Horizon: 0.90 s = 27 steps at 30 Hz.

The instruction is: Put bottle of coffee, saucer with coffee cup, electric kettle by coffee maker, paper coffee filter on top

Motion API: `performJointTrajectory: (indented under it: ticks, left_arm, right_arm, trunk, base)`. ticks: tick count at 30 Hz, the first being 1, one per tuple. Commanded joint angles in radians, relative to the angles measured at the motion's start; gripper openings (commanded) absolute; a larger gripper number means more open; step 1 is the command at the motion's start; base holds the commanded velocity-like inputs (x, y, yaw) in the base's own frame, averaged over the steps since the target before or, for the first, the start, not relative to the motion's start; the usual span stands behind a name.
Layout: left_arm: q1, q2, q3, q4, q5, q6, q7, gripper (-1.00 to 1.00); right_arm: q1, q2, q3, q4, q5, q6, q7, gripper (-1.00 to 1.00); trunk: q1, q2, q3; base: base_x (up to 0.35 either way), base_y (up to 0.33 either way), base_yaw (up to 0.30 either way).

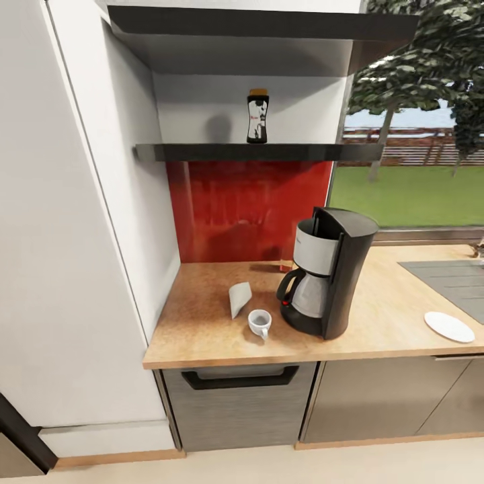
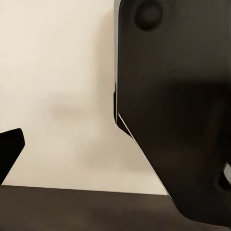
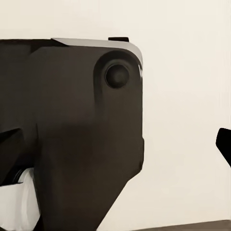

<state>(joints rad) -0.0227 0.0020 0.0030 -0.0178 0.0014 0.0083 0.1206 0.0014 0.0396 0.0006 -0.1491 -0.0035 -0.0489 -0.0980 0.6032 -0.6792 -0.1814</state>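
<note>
A dark bottle of coffee (image 1: 257,117) with a tan cap stands upright on the black shelf (image 1: 202,152) above the counter. On the wooden countertop (image 1: 195,336) the black and silver coffee maker (image 1: 329,269) stands in the middle. To its left, a white paper coffee filter (image 1: 239,298) leans upright, and a white coffee cup (image 1: 259,323) sits just in front of the filter. A white saucer (image 1: 449,327) lies at the counter's right front. In the wrist views, one black fingertip (image 2: 9,149) of the left gripper and one fingertip (image 3: 224,144) of the right sit at the frame edges, beside dark robot bodywork.
A tall white cabinet (image 1: 67,235) walls the counter's left end. A grey sink recess (image 1: 450,279) lies at the right rear, under a window. Below the counter is a grey drawer (image 1: 238,396) with a black handle. A second shelf (image 1: 269,23) hangs above the bottle.
</note>
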Motion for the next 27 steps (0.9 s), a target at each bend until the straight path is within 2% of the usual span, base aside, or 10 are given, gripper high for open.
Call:
performJointTrajectory:
  ticks: [1, 27]
  left_arm:
    - [0.000, 0.000, 0.000, -0.001, 0.000, 0.001, 0.002, 1.00]
    - [0.000, 0.000, 0.000, -0.001, 0.002, 0.001, 0.002, 1.00]
  right_arm:
    - [0.000, 0.000, 0.000, -0.001, -0.001, -0.002, -0.003, 1.00]
    - [0.000, 0.000, -0.002, -0.001, -0.001, -0.002, -0.003, 1.00]
  trunk:
    - [-0.004, 0.006, 0.002]
    - [-0.103, 0.188, 0.083]
  base:
    - [0.000, 0.000, 0.000]
    - [0.000, 0.000, 0.000]
